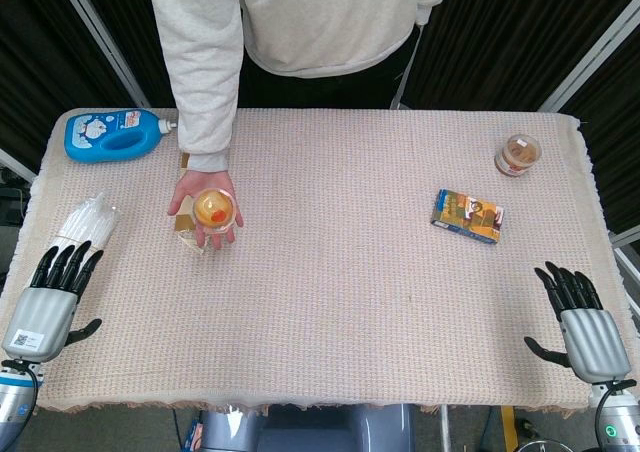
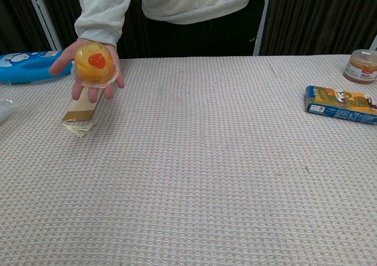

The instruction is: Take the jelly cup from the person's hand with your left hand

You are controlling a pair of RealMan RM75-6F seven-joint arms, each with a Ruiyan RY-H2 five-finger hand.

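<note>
An orange jelly cup (image 1: pixel 214 210) with a red spot on top lies in the person's upturned palm (image 1: pixel 187 194) over the table's left part; in the chest view the jelly cup (image 2: pixel 93 64) is at the upper left, held above the cloth. My left hand (image 1: pixel 52 297) hovers over the table's near left edge, fingers apart and holding nothing, well short of the cup. My right hand (image 1: pixel 578 317) hovers over the near right edge, fingers spread and holding nothing. Neither hand shows in the chest view.
A blue bottle (image 1: pixel 112 134) lies at the far left. A clear plastic pack (image 1: pixel 88 219) lies just ahead of my left hand. A flat brown packet (image 2: pixel 81 110) lies under the person's hand. A small box (image 1: pixel 468 216) and a brown jar (image 1: pixel 517 155) sit to the right.
</note>
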